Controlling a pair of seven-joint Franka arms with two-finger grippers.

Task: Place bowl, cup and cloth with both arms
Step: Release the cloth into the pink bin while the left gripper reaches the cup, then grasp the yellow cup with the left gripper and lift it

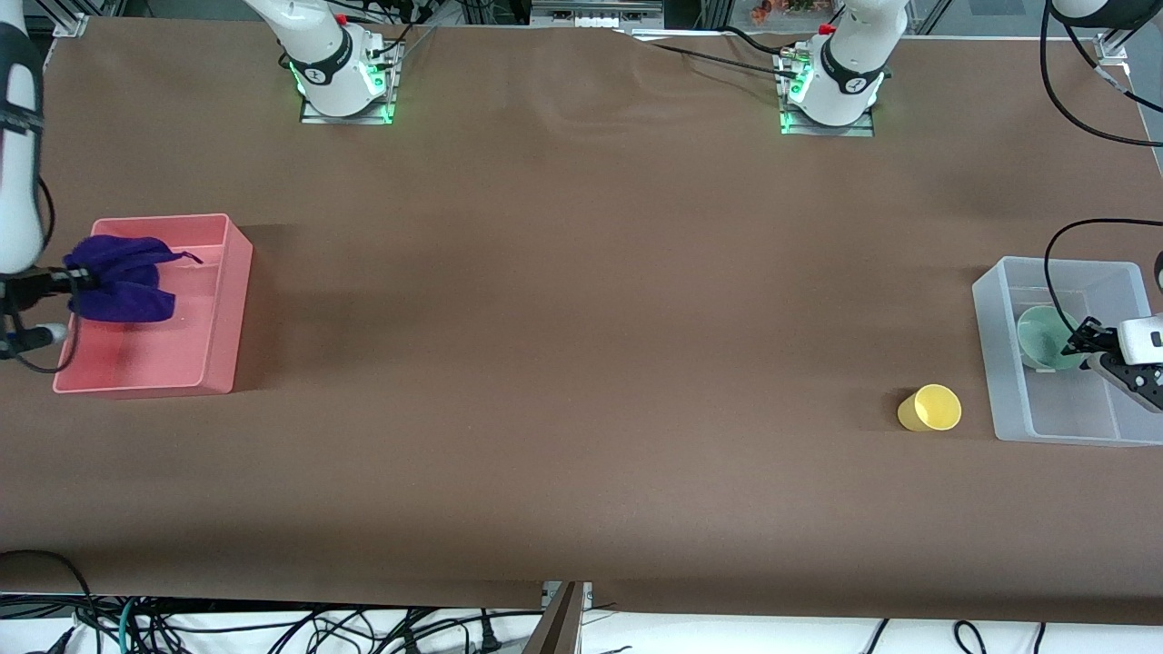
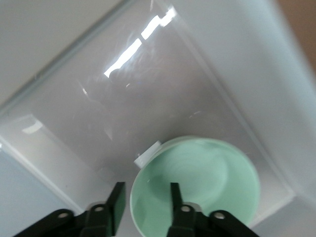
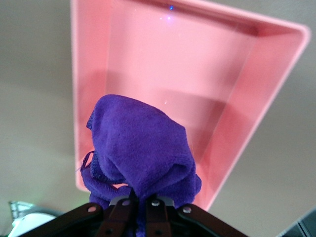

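The purple cloth (image 1: 123,277) hangs from my right gripper (image 1: 77,282) over the pink bin (image 1: 182,363). In the right wrist view the gripper (image 3: 143,202) is shut on the cloth (image 3: 143,143) above the bin (image 3: 197,74). The mint-green bowl (image 1: 1040,334) sits in the clear bin (image 1: 990,363). My left gripper (image 1: 1086,350) is at the bowl's rim. In the left wrist view it (image 2: 146,190) is open, one finger inside the bowl (image 2: 207,182) and one outside, with a gap to the rim. The yellow cup (image 1: 930,408) stands upright on the table beside the clear bin.
The pink bin stands at the right arm's end of the table and the clear bin (image 2: 148,98) at the left arm's end. Brown table cover lies between them. Black cables hang over the clear bin.
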